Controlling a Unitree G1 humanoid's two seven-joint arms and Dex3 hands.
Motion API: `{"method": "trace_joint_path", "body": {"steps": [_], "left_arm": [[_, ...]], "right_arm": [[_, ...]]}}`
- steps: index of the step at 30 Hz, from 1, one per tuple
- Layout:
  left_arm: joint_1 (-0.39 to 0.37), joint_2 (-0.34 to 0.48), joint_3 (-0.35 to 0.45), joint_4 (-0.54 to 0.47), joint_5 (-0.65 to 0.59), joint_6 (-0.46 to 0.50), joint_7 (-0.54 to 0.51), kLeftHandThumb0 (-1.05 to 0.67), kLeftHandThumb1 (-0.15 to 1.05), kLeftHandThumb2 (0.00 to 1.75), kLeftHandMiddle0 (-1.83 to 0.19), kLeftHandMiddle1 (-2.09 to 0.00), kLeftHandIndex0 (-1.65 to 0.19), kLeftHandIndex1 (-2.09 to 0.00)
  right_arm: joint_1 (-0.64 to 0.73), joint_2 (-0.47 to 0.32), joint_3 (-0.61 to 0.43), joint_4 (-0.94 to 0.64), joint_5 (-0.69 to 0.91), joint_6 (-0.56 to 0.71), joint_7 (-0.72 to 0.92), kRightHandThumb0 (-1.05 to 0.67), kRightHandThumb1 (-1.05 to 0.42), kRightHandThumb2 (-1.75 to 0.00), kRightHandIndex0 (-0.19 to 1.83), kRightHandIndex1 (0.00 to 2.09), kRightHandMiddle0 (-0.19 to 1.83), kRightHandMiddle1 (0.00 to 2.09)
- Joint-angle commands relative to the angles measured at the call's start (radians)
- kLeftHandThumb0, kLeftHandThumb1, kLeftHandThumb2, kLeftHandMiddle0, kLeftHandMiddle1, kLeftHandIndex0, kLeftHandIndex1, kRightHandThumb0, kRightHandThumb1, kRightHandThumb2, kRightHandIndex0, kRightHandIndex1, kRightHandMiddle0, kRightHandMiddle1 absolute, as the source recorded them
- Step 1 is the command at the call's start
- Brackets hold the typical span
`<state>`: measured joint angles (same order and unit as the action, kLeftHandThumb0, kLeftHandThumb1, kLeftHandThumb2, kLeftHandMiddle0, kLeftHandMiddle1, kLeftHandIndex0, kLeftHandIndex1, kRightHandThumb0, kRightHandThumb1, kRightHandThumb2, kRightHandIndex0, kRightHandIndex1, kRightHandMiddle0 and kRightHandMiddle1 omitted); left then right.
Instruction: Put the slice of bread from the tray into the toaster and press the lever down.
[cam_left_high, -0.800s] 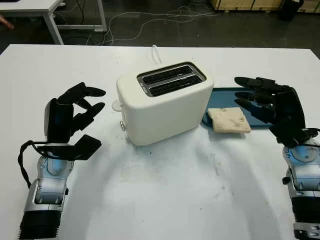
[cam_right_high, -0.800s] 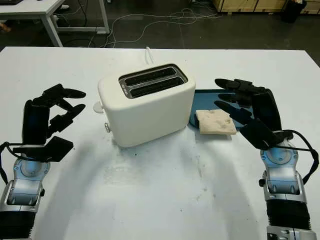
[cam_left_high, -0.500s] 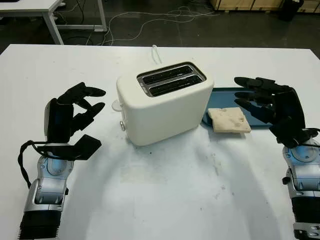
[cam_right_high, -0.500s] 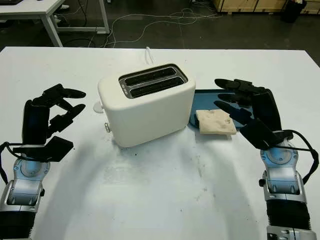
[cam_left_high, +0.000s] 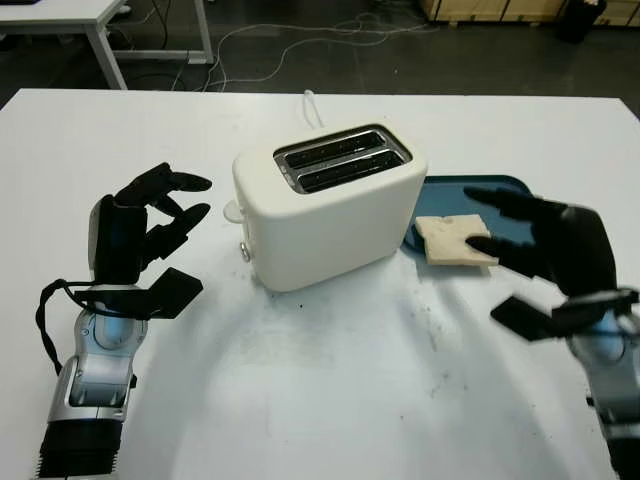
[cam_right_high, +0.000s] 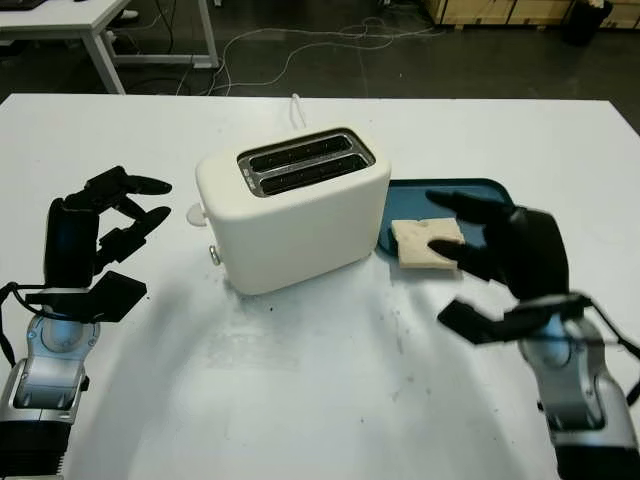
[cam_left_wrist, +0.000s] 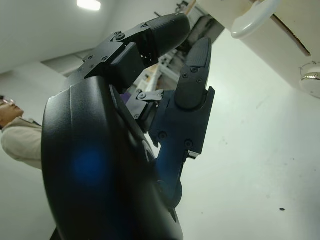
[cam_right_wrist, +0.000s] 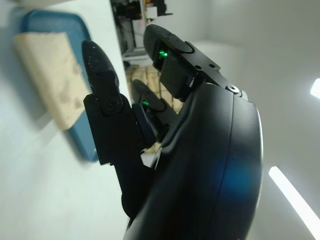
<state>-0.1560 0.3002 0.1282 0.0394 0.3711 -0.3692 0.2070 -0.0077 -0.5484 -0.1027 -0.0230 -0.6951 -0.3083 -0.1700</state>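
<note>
Bench (cam_left_high: 330, 380) surface lies bare and white nearest the robot, between the two arms. At the near left, the left robot hand (cam_left_high: 150, 225) is held open above the bench, close beside the toaster (cam_left_high: 330, 215). At the right, the right robot hand (cam_right_high: 500, 260) is held open, its fingertips just beside the slice of bread (cam_right_high: 428, 243), which is seen on the near end of the blue tray (cam_right_high: 480, 190). A person (cam_left_wrist: 15, 135) is shown in the left wrist view. Free room is left along the tray's far side.
</note>
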Motion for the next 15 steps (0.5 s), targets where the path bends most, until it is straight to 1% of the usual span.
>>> {"method": "trace_joint_path", "body": {"steps": [1,4,9,15], "left_arm": [[-0.008,0.009,-0.005,0.003,0.0,-0.014,0.003,-0.34,0.92,0.05,-0.7,-1.46,-0.76,-0.77],[-0.007,0.012,-0.005,0.002,0.003,-0.014,0.002,-0.34,0.92,0.06,-0.7,-1.45,-0.76,-0.77],[-0.008,0.017,-0.004,0.005,-0.006,-0.02,0.0,-0.34,0.92,0.05,-0.7,-1.46,-0.76,-0.78],[-0.007,0.015,-0.004,0.0,-0.002,-0.011,0.0,-0.34,0.92,0.05,-0.69,-1.48,-0.76,-0.78]], "right_arm": [[0.016,-0.017,0.028,-0.012,-0.072,0.025,-0.028,-0.48,-0.75,0.0,0.64,0.0,0.63,0.0],[0.008,-0.016,0.063,0.022,-0.152,0.077,-0.043,-0.48,-0.74,0.0,0.61,0.0,0.61,0.0],[-0.022,-0.015,0.141,0.102,-0.248,0.188,-0.033,-0.52,-0.75,0.0,0.49,0.0,0.51,0.0],[-0.078,-0.026,0.226,0.234,-0.302,0.237,-0.099,-0.53,-0.76,0.0,0.46,0.0,0.46,0.0]]}}
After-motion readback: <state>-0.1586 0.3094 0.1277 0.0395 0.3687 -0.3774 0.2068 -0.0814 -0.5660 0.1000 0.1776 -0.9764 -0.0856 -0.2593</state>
